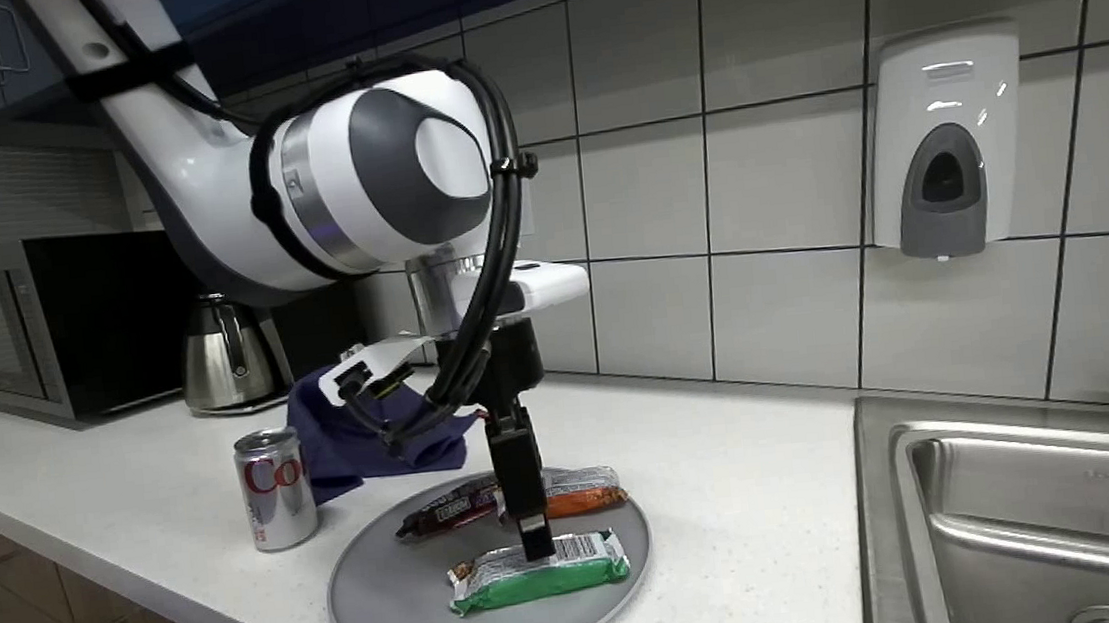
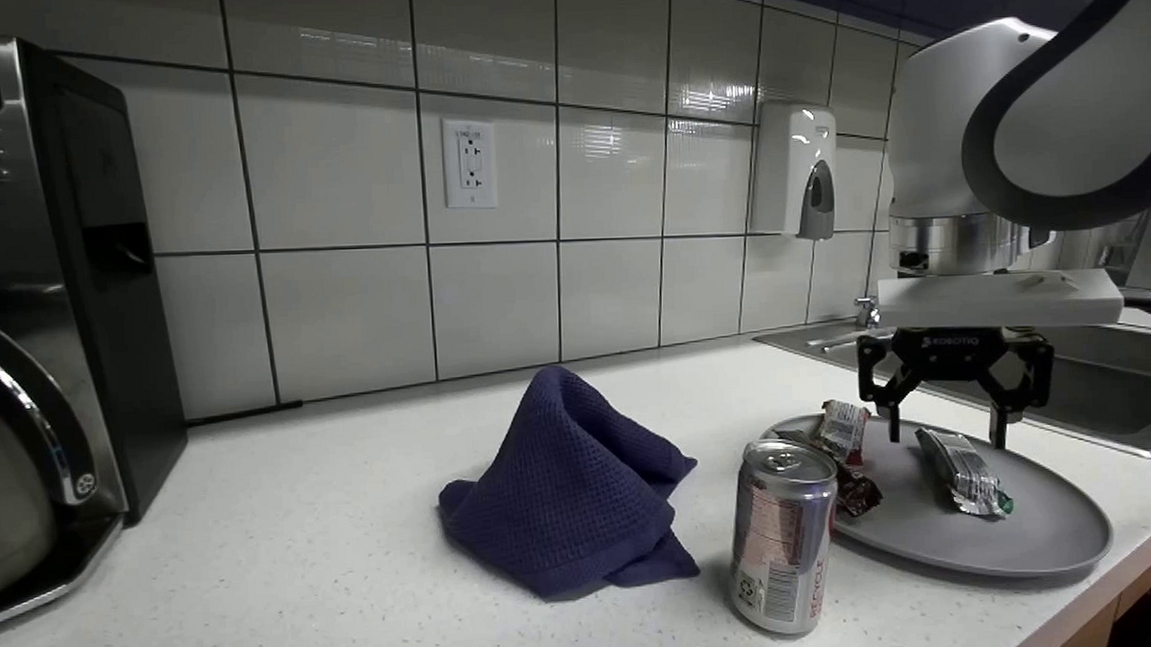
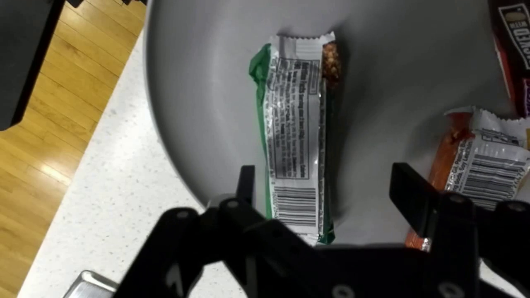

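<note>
My gripper (image 1: 537,552) points down over a grey plate (image 1: 390,607) and is open and empty. A snack bar in a green and silver wrapper (image 1: 538,579) lies flat on the plate, back side up. In the wrist view this green bar (image 3: 294,124) lies between the gripper's fingers (image 3: 323,174), nearer the left finger, with gaps on both sides. In an exterior view the fingertips (image 2: 946,437) straddle the green bar (image 2: 959,468) from above. An orange-wrapped bar (image 3: 484,165) and a dark-wrapped bar (image 3: 513,54) lie on the plate at the wall side, partly cut off in the wrist view.
A silver soda can (image 1: 276,488) stands beside the plate, near a crumpled purple cloth (image 2: 582,496). A coffee maker (image 2: 67,284) and microwave (image 1: 54,325) stand farther along. A steel sink (image 1: 889,523) is on the opposite side. A soap dispenser (image 1: 946,142) hangs on the tiled wall.
</note>
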`<action>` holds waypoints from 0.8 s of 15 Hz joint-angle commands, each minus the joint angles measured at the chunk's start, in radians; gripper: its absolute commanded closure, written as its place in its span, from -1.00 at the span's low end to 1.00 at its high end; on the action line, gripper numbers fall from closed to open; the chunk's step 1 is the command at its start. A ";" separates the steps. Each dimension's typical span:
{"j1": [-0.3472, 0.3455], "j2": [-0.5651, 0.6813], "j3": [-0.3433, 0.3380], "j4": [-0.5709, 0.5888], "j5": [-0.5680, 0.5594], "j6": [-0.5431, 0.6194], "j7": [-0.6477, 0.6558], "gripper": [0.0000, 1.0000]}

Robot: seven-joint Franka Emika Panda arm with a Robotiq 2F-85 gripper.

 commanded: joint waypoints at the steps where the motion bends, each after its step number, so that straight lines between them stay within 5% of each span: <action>1: -0.024 -0.019 0.025 -0.001 0.011 -0.015 -0.037 -1.00; 12: -0.017 -0.171 0.060 0.007 0.367 -0.095 -0.619 -1.00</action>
